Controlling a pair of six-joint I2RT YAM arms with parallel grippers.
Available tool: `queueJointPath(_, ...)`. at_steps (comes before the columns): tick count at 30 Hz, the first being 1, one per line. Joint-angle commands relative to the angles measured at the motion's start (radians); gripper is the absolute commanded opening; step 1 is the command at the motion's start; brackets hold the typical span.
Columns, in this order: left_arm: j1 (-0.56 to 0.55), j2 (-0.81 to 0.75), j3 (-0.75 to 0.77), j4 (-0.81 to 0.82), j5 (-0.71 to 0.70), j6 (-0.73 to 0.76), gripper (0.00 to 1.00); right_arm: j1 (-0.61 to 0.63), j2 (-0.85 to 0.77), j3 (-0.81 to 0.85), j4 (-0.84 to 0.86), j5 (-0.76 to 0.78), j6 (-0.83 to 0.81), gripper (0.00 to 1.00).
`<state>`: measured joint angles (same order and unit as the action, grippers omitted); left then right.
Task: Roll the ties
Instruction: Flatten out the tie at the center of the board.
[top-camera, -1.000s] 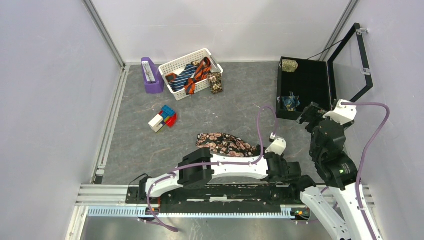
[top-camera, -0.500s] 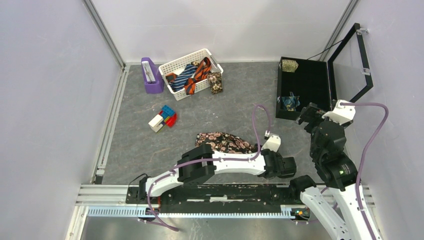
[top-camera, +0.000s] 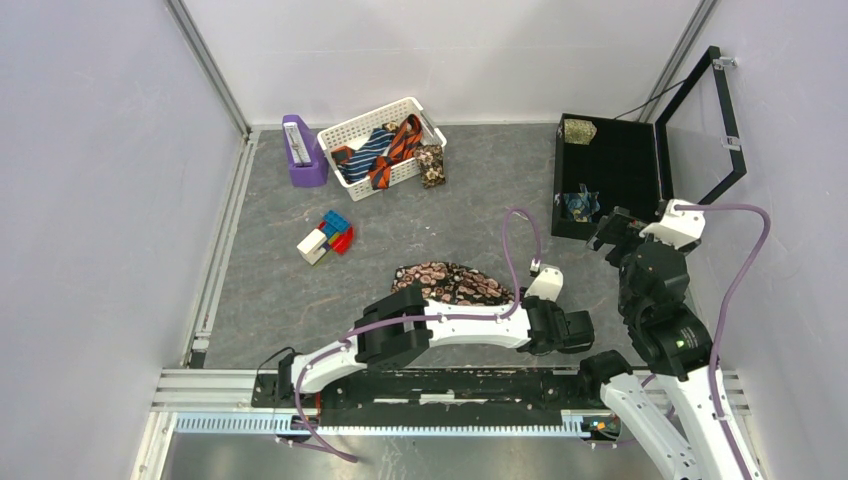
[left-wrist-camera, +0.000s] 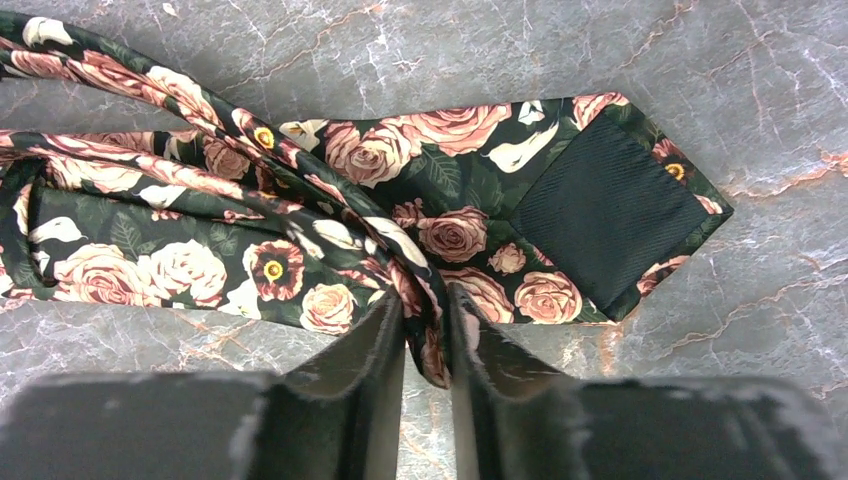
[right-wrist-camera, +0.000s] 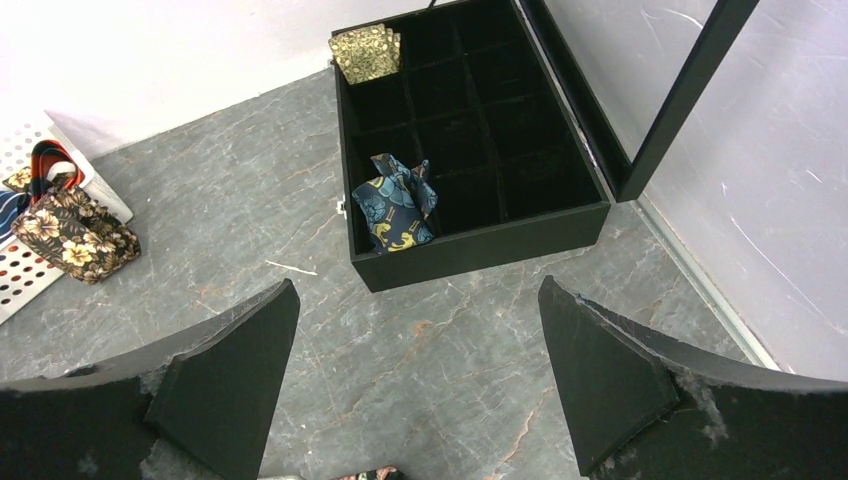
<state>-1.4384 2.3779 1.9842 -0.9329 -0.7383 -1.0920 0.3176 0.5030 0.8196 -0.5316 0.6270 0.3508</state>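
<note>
a: how far along is the rolling?

b: about a third, by my count. 2 ties sit in the black box (right-wrist-camera: 480, 250). the olive-gold tie (right-wrist-camera: 368, 52) is in its far-left corner cell, and the teal tie (right-wrist-camera: 400, 205) is in the same column, nearer the front wall. the teal one looks more bunched than neatly coiled.

a: and the rest?

b: 3 are waiting at the white basket (top-camera: 345, 135). the navy-white striped tie (top-camera: 368, 152) and the orange-black striped tie (top-camera: 398, 140) lie inside it. the tan floral tie (top-camera: 430, 165) hangs at its right end. none of them is rolled.

a: what's being worked on?

b: the floral tie (left-wrist-camera: 300, 220), dark with pink roses. it lies loose and folded over itself on the counter (top-camera: 480, 200), near the arm bases. its wide tip is turned lining-up.

a: does a pincer have it?

b: yes. the left pincer (left-wrist-camera: 425, 340) is narrowed to a slit, with a fold of that tie pinched between its tips, down near the counter. the right pincer (right-wrist-camera: 415, 300) is spread wide and holds nothing. it hovers in front of the black box.

a: so what's left?

b: i'd say this tie has no coil yet, so it needs its whole roll. then it needs a cell, and after it the 3 at the basket.
</note>
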Motion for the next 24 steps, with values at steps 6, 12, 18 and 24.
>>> queueJointPath(6, -0.005, -0.134, -0.005, 0.02, 0.041, 0.057, 0.02, -0.004, 0.014, -0.017, 0.034, -0.026, -0.018, 0.98)
queueJointPath(12, 0.002, -0.295, -0.055, -0.044, 0.119, 0.151, 0.02, -0.003, 0.032, -0.028, 0.019, -0.07, -0.016, 0.98)
queueJointPath(18, 0.056, -0.532, -0.207, -0.116, 0.199, 0.221, 0.02, -0.004, 0.039, -0.095, 0.006, -0.199, 0.015, 0.98)
queueJointPath(24, 0.128, -0.796, -0.376, -0.19, 0.226, 0.262, 0.02, -0.002, 0.079, -0.233, 0.027, -0.427, 0.042, 0.98)
